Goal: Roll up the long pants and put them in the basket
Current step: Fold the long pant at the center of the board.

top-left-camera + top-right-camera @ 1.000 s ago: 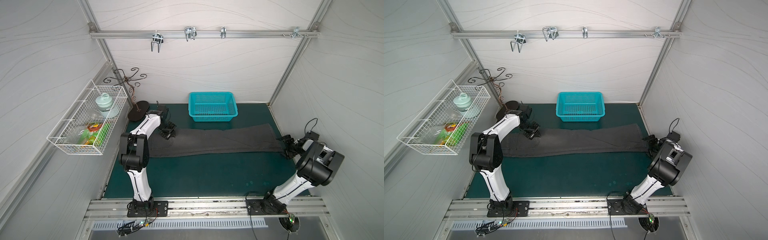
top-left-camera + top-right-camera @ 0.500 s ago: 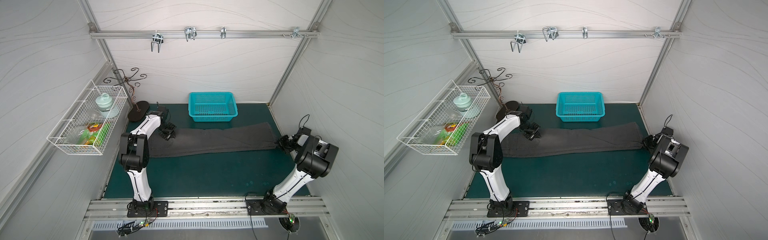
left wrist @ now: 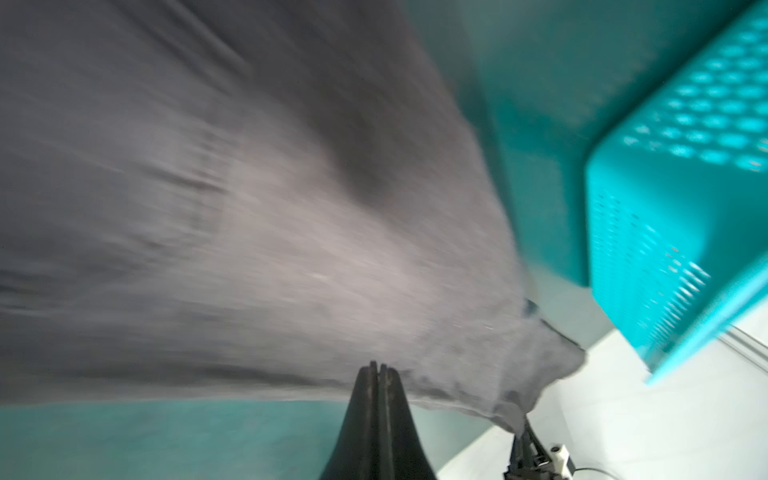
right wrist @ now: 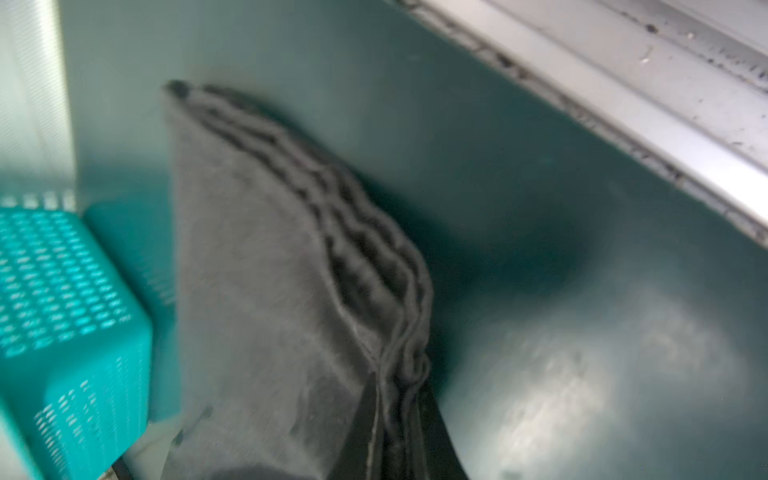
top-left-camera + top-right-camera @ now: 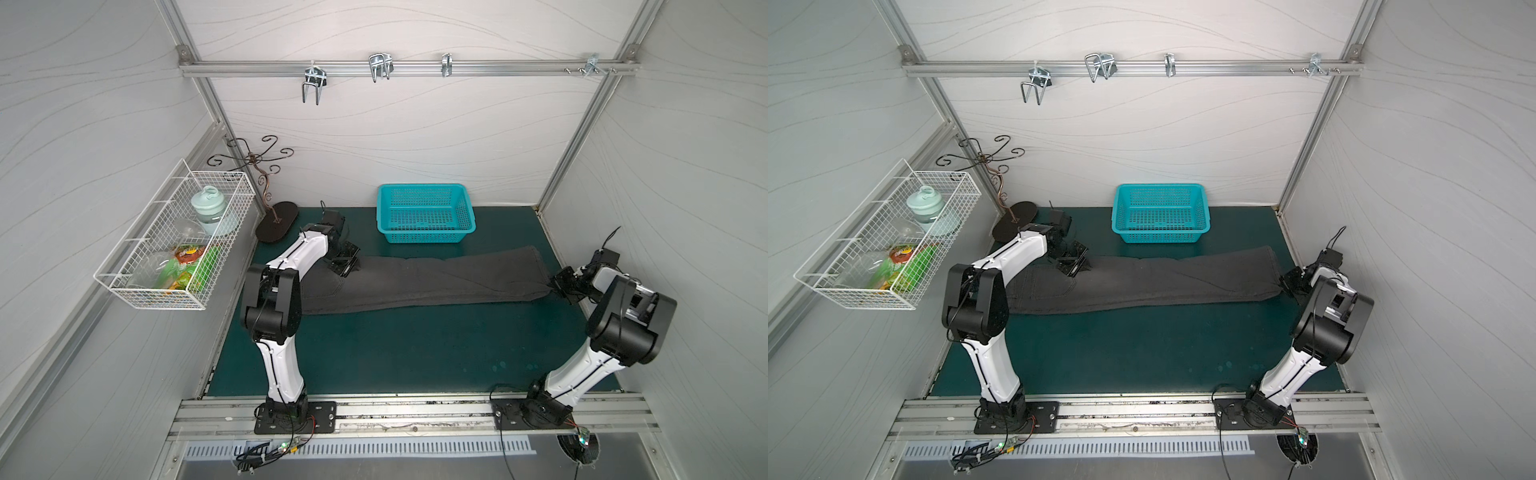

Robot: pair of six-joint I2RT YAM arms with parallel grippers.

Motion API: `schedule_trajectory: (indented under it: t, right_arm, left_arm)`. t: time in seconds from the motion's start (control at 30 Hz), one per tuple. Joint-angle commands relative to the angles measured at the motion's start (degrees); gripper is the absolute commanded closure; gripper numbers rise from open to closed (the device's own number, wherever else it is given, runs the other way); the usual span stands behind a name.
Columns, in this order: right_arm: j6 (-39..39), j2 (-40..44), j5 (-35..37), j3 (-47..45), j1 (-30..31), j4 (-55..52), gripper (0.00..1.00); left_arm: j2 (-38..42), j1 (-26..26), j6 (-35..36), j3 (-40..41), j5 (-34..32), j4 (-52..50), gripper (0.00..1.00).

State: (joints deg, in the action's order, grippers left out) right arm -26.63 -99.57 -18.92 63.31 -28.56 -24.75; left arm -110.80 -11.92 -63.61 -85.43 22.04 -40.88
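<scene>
One pair of long pants (image 5: pixel 424 282), dark grey with its two legs stacked, is stretched across the far half of the tabletop (image 5: pixel 395 353), before one teal basket (image 5: pixel 426 237). The left gripper (image 5: pixel 345 268) jaws are shut on nothing above the pants, and the layered hems are being pinched by the right gripper (image 5: pixel 557 286) jaws at the right edge.

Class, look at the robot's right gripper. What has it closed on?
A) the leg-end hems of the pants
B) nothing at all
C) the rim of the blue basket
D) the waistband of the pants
A: in the right wrist view the right gripper pinches the stacked hem edges of the pants.
</scene>
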Motion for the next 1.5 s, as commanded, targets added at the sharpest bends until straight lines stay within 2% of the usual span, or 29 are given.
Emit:
schedule_trajectory:
  t: [0.0,0.2,0.5,0.8,0.93,1.07,1.23,1.47]
  right_arm:
    - [2.53,6.18,1.8,2.14,4.15,-6.83,1.0]
    - [2.0,13.77,5.64,6.22,5.9,-10.49,1.0]
    - [3.82,15.85,2.22,16.52,6.0,-15.26,1.0]
    - [5.76,15.89,-1.36,21.07,6.34,-17.87,1.0]
    - [5.31,15.26,-3.19,24.91,8.35,-18.48,1.0]
    - [6.37,13.67,-4.88,32.03,14.61,-21.8,1.0]
    - [5.23,11.07,-6.4,38.42,26.78,-22.69,1.0]
    - [5.76,3.63,-4.76,48.41,43.72,-24.53,1.0]
  left_arm:
    - [-3.97,-5.54,-5.9,-3.05,3.18,8.43,1.0]
    - [-11.92,-13.76,-12.41,-9.08,8.51,16.74,1.0]
    - [-19.26,-21.58,-19.03,-15.62,11.3,23.88,1.0]
    - [-23.51,-26.64,-23.94,-13.96,13.82,29.23,1.0]
    - [-24.66,-28.16,-24.53,-13.5,13.82,30.31,1.0]
    - [-26.51,-29.03,-25.6,-13.95,13.56,32.32,1.0]
    - [-28.64,-29.71,-26.03,-15.73,13.47,33.47,1.0]
    - [-29.16,-29.62,-28.32,-15.06,14.51,37.57,1.0]
